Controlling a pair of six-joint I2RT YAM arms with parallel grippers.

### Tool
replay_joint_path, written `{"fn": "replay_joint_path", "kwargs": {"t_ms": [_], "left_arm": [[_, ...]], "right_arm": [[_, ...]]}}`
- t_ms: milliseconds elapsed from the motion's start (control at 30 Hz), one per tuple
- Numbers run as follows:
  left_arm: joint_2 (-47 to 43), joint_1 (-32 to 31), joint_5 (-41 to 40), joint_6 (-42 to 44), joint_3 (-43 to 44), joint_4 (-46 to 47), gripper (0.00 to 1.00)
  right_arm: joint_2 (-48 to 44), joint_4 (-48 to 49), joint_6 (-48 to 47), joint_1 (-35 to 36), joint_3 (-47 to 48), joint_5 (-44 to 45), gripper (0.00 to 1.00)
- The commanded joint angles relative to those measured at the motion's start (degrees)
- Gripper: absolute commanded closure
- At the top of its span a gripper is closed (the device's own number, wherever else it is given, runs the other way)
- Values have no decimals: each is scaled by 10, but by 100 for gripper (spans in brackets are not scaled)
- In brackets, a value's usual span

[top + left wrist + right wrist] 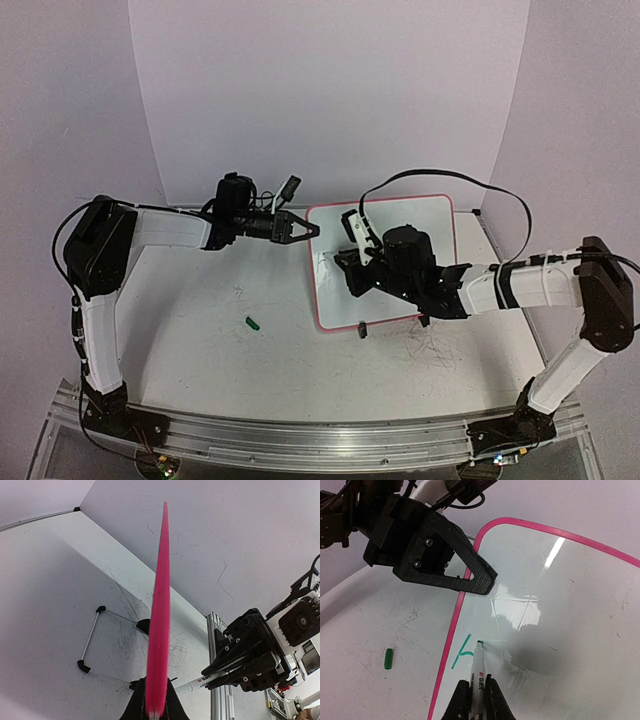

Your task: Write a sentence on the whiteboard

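from above, the right arm [480, 285] hides the middle of the whiteboard [425, 212], and the green strokes [461, 652] are too small to read there. the left wrist view shows only its pink edge. the marker [479, 672] runs off the right wrist view's bottom.

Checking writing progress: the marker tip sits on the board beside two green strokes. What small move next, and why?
Probably pull the marker tip down, parallel to the slanted stroke, for a second upright. The green strokes on the whiteboard show only one upright and a crossbar; the right pincer grips the marker, the left pincer clamps its rim.
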Motion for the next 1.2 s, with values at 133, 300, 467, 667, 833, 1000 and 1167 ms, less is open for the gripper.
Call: {"fn": "replay_joint_path", "kwargs": {"t_ms": [133, 300, 467, 667, 833, 1000, 1167], "left_arm": [[2, -11, -1, -1, 4, 5, 100], [1, -11, -2, -1, 3, 5, 100], [1, -11, -2, -1, 3, 5, 100], [2, -12, -1, -1, 4, 5, 100], [2, -12, -2, -1, 4, 5, 100], [2, -13, -1, -1, 4, 5, 100], [3, -14, -2, -1, 4, 5, 100]], "right_arm": [[-6, 7, 18, -3, 1, 11, 100], [-11, 7, 23, -3, -11, 8, 100], [-13, 7, 27, -2, -17, 1, 100], [-19, 6, 30, -2, -27, -3, 100], [-21, 5, 37, -2, -37, -10, 100], [-22, 5, 43, -1, -48, -14, 100], [-24, 5, 47, 1, -56, -16, 100]]}}
